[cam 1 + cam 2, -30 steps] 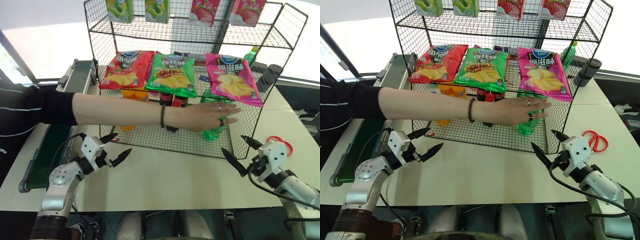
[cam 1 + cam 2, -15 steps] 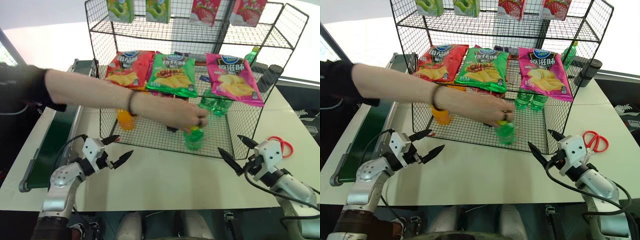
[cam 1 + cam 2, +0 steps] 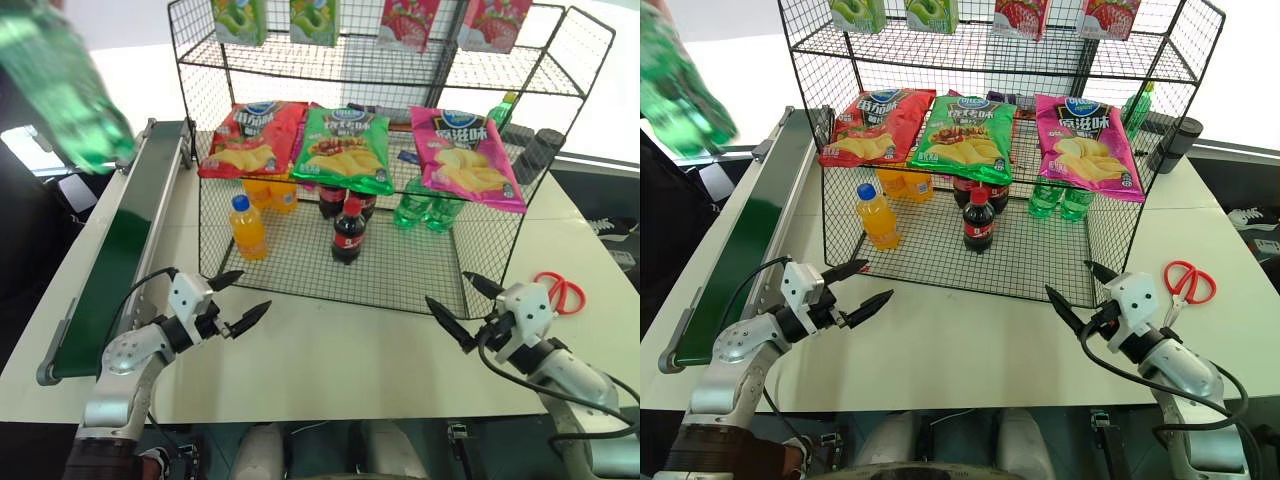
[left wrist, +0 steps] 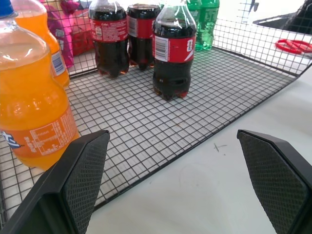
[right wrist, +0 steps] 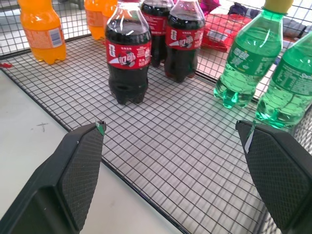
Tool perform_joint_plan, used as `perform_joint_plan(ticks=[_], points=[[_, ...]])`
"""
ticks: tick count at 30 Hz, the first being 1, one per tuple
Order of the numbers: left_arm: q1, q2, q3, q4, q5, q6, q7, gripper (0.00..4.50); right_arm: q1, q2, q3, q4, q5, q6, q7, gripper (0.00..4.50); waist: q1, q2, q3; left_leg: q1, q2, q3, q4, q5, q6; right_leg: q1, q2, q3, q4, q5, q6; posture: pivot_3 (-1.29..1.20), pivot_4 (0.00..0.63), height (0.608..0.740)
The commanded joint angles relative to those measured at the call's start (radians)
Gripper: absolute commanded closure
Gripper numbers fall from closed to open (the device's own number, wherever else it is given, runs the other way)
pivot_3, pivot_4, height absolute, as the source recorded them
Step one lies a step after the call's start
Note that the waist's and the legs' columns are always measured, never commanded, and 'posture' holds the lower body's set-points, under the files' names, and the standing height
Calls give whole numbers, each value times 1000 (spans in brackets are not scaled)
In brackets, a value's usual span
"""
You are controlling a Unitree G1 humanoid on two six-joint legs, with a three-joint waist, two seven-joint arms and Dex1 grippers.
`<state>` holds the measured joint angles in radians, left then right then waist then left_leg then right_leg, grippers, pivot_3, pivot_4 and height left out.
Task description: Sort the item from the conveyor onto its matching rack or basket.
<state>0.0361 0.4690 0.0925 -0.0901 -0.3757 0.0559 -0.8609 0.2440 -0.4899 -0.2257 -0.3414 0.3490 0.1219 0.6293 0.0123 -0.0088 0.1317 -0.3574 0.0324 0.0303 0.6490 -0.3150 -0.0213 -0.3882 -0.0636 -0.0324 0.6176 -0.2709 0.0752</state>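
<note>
The item, a green soda bottle (image 3: 62, 92), shows as a tilted blur in the air above the far end of the conveyor (image 3: 110, 260), at the far left. What holds it I cannot make out. The black wire rack (image 3: 400, 272) stands mid-table, with two more green bottles (image 5: 248, 58) at the right of its bottom tier. My left gripper (image 3: 252, 292) hovers open and empty over the table near the rack's front left corner. My right gripper (image 3: 447, 290) hovers open and empty near the front right corner. Both point at the rack.
An orange-drink bottle (image 3: 247, 227) and a cola bottle (image 3: 346, 232) stand toward the front of the bottom tier, with more behind. Chip bags (image 3: 348, 150) lie on the tier above. Red scissors (image 3: 560, 290) lie at the right. A person in dark clothing (image 3: 25, 250) stands left of the conveyor.
The person's arm took a green bottle from the rack's bottom tier and drew back to the left, and the bottle now hangs over the conveyor. Both grippers stayed about where they were.
</note>
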Motion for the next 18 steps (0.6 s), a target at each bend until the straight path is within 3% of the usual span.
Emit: perform_joint_plan(ticks=[1, 10, 18], points=[[5, 18, 29, -56, -34, 34, 14, 0, -24, 7, 19, -46, 5, -4, -5, 63, 0, 0, 0, 0, 0, 0, 0, 0, 0, 0, 0, 0, 0, 0, 0, 0, 150, 740], [16, 49, 126, -117, -139, 120, 35, 0, -90, 16, 90, -41, -1, 19, -15, 63, 0, 0, 0, 0, 0, 0, 0, 0, 0, 0, 0, 0, 0, 0, -1, 0, 150, 740], [23, 24, 356, -78, -283, 189, 183, 0, -152, 23, 133, 4, -2, 18, 8, 63, -1, 0, 0, 0, 1, 0, 0, 0, 0, 0, -1, 0, 0, 0, -1, 0, 150, 740]])
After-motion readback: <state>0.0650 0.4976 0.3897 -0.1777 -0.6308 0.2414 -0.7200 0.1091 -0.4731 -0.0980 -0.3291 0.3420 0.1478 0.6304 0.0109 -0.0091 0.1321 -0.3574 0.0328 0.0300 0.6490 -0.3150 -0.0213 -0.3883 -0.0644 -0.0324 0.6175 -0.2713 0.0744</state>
